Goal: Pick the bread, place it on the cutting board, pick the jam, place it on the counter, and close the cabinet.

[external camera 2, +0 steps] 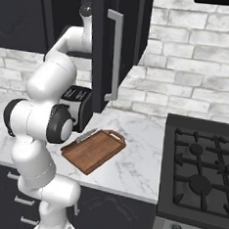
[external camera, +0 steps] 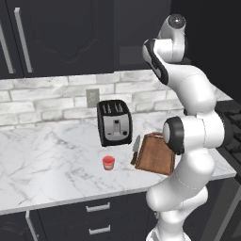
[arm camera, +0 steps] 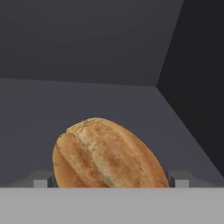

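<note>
Inside the dark cabinet, the golden-brown bread (arm camera: 107, 153) lies on the shelf floor. My gripper (arm camera: 111, 181) has it between its jaws, and both fingertips (arm camera: 43, 182) look pressed against its sides. The cabinet door (external camera 2: 100, 46) with its silver bar handle stands open, and my arm reaches up behind it. The red jam (external camera: 108, 163) stands on the white marble counter (external camera: 47, 155) in front of the toaster. The reddish-brown cutting board (external camera: 154, 154) (external camera 2: 93, 150) lies bare on the counter to the right of the jam.
A black-and-silver toaster (external camera: 114, 122) stands at the back of the counter. A knife (external camera: 136, 147) lies along the board's left edge. A gas stove (external camera 2: 199, 173) sits to the right. Closed upper cabinets (external camera: 61, 33) hang at the left.
</note>
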Controlling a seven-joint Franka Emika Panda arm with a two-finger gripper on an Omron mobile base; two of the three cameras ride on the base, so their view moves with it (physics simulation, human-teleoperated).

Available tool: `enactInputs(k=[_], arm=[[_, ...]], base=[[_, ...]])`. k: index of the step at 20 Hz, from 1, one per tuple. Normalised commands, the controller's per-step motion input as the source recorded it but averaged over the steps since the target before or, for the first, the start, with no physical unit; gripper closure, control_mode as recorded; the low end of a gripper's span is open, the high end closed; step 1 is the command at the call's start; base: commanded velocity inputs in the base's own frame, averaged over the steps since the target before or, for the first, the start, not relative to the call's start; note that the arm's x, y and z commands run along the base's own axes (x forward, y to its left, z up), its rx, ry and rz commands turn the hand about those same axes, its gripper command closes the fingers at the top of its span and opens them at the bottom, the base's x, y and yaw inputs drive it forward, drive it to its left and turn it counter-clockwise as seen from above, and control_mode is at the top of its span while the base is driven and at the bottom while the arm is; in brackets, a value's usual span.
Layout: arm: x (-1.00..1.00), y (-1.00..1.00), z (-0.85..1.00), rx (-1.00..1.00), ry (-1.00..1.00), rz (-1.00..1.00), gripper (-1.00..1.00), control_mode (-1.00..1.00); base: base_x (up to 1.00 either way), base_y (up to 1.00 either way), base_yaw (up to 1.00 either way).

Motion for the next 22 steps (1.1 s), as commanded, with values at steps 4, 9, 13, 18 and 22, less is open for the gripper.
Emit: enactInputs(k=[4, 9, 13, 18, 22], arm=[[0.0, 0.0, 0.02, 0.0, 0.0, 0.0, 1.0, -1.0], [-0.08, 0.0, 0.18, 0.0, 0.0, 0.0, 1.0, -1.0], [-0.33, 0.0, 0.07, 0.0, 0.0, 0.0, 1.0, -1.0], [-0.43, 0.0, 0.0, 0.0, 0.0, 0.0, 1.0, -1.0], [-0.39, 0.0, 0.0, 0.0, 0.0, 0.0, 1.0, -1.0]], base=[[0.0, 0.0, 0.0], [0.0, 0.0, 0.0], [0.0, 0.0, 0.0], [0.0, 0.0, 0.0], [0.0, 0.0, 0.0]])
